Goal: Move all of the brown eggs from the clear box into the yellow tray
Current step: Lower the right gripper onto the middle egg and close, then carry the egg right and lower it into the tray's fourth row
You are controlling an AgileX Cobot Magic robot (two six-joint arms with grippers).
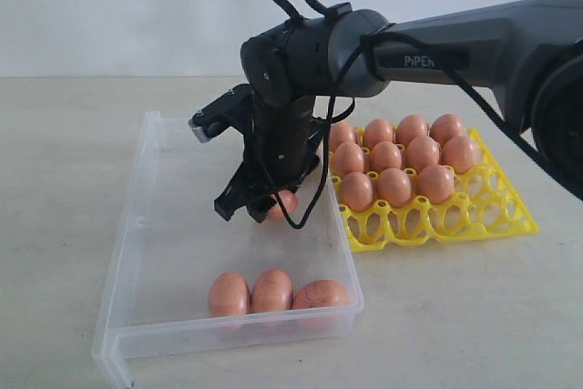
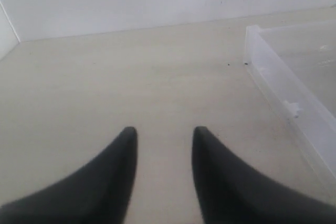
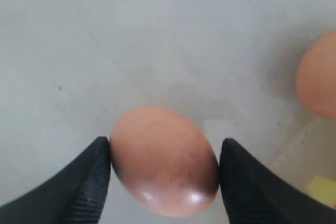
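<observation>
Clamping a brown egg (image 3: 163, 166) inside the clear box (image 1: 137, 225), the right claw (image 3: 165, 142) seemingly touches both its sides; 4 more eggs (image 1: 271, 291) lie nearby, while the left claw (image 2: 164, 129) gapes over the worktop (image 2: 105, 77).

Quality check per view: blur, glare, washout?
Exterior view: soft and pale, clear box walls barely separate from the table. Left wrist view: left pincer tips blurred, too near. Right wrist view: small glare spot on the near egg; second egg at the edge out of focus.
</observation>
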